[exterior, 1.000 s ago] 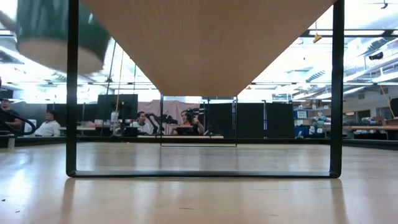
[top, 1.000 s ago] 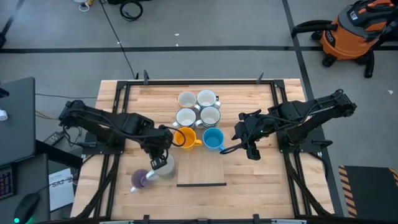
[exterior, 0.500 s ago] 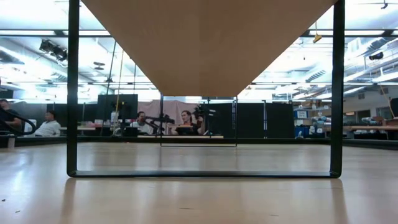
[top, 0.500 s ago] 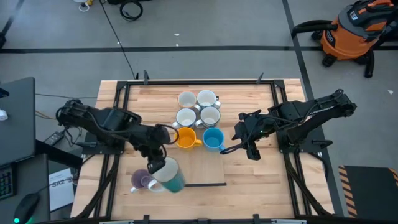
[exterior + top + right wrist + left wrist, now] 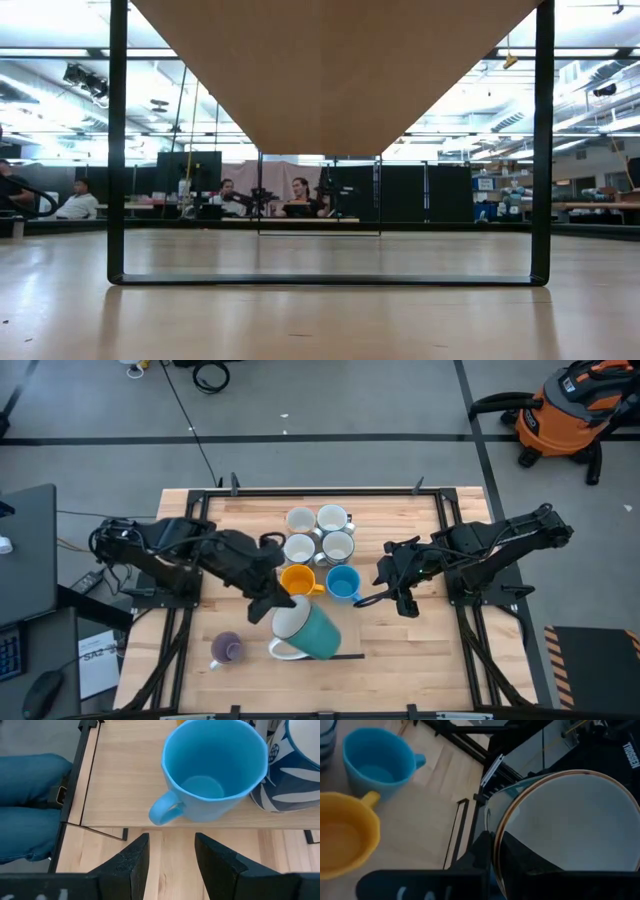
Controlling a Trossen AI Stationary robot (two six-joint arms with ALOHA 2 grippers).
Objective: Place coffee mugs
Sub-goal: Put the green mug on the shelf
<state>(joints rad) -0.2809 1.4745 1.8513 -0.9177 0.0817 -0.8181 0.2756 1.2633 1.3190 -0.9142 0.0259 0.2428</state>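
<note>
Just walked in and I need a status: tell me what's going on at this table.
The left hand is shut on the rim of a teal mug with a white inside, carrying it tilted above the table. The right hand waits open just short of the blue mug. The yellow-orange mug and four white mugs sit grouped in the middle, and a purple mug stands apart near the front-left corner.

six mugs [image 5: 318, 550] clustered on shelf [image 5: 325, 656]
</note>
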